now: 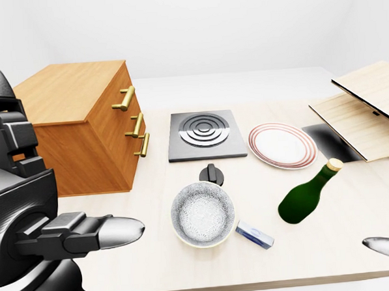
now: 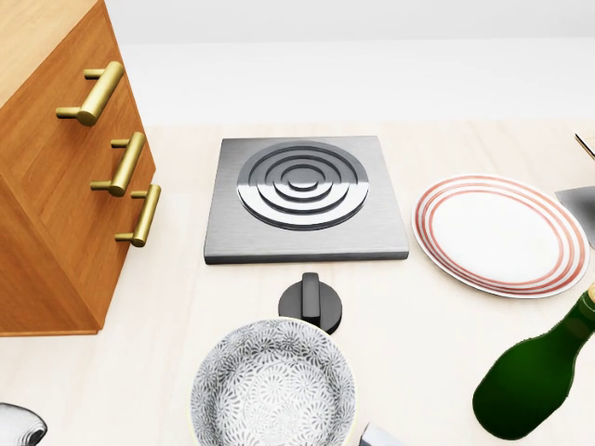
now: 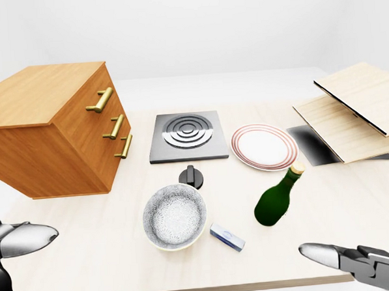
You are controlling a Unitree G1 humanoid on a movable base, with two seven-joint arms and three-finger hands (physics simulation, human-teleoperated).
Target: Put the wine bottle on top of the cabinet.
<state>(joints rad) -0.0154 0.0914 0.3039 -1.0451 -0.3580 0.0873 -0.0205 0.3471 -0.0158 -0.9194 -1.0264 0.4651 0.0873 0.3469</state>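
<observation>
A green wine bottle [image 1: 306, 195] with a tan cap is on the pale table at the right, its neck pointing to the upper right; it also shows in the head view [image 2: 537, 381]. The wooden cabinet [image 1: 76, 119] with three brass handles stands at the table's left, and its flat top is bare. My left hand [image 1: 130, 230] hovers at the lower left with its fingers stretched out, open and empty. My right hand [image 3: 315, 250] reaches in at the lower right, open and empty, below and to the right of the bottle and apart from it.
A patterned bowl [image 1: 203, 215] sits between my hands, with a small blue and white box [image 1: 254, 235] beside it. A black knob [image 1: 211, 174] and a grey stove plate [image 1: 199, 133] lie above. A red-rimmed plate [image 1: 282, 145] is above the bottle. Wooden boards [image 1: 369, 110] rise at the right.
</observation>
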